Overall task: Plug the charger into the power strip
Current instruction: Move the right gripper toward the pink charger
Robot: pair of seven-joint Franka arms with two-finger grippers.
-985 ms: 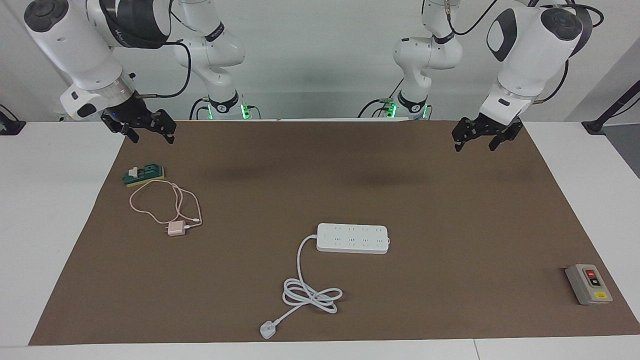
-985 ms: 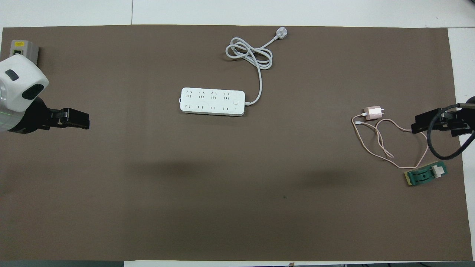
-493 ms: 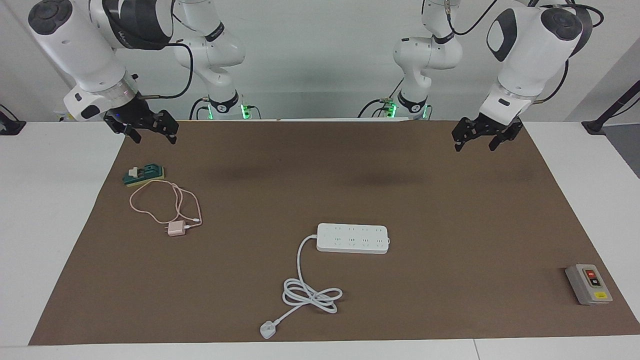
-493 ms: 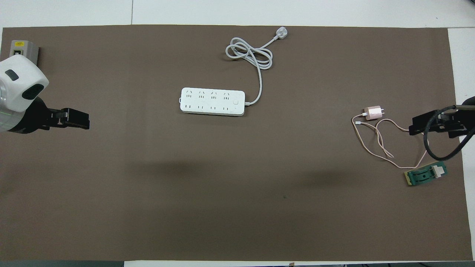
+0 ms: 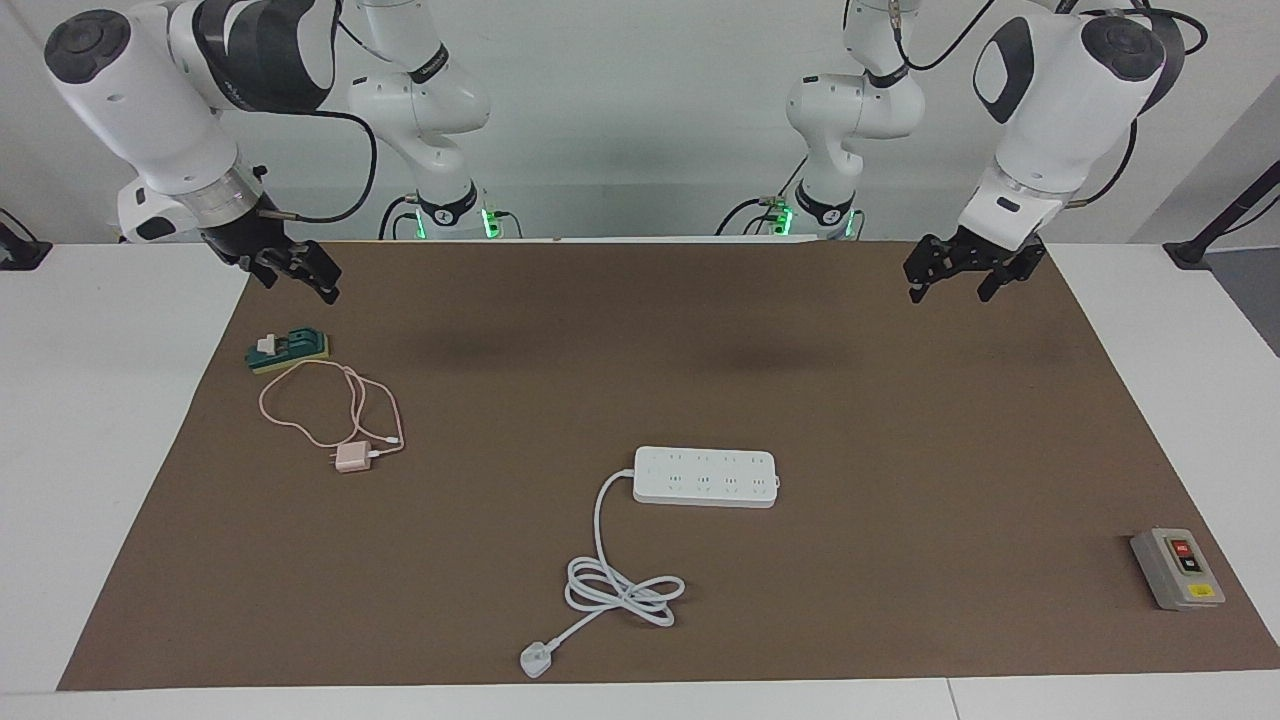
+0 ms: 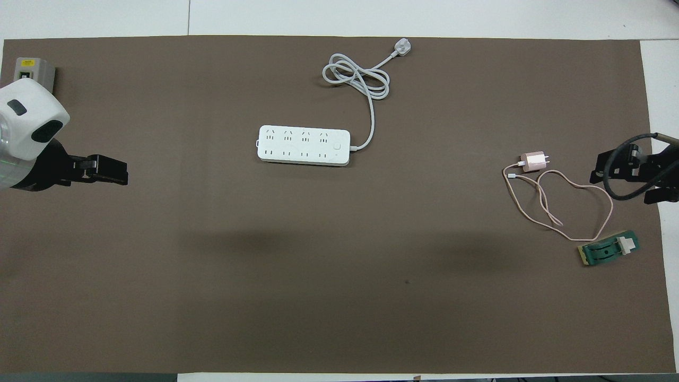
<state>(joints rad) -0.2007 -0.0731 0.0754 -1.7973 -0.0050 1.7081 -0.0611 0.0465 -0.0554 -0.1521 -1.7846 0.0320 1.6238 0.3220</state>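
Nearest the robots, the right gripper (image 5: 296, 272) hangs over the brown mat's (image 5: 700, 380) edge, fingers spread apart; the left gripper (image 5: 960, 275) waits, spread apart, over the mat at its own end. At 6 o'clock from the right gripper lies the green block (image 5: 288, 350), near the charger (image 5: 351, 458). Mid-mat sits the power strip (image 5: 705, 476), its plug (image 5: 536, 660) farthest.

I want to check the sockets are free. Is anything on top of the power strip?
No. The power strip lies bare on the brown mat, every socket visible. The charger lies apart, unplugged.
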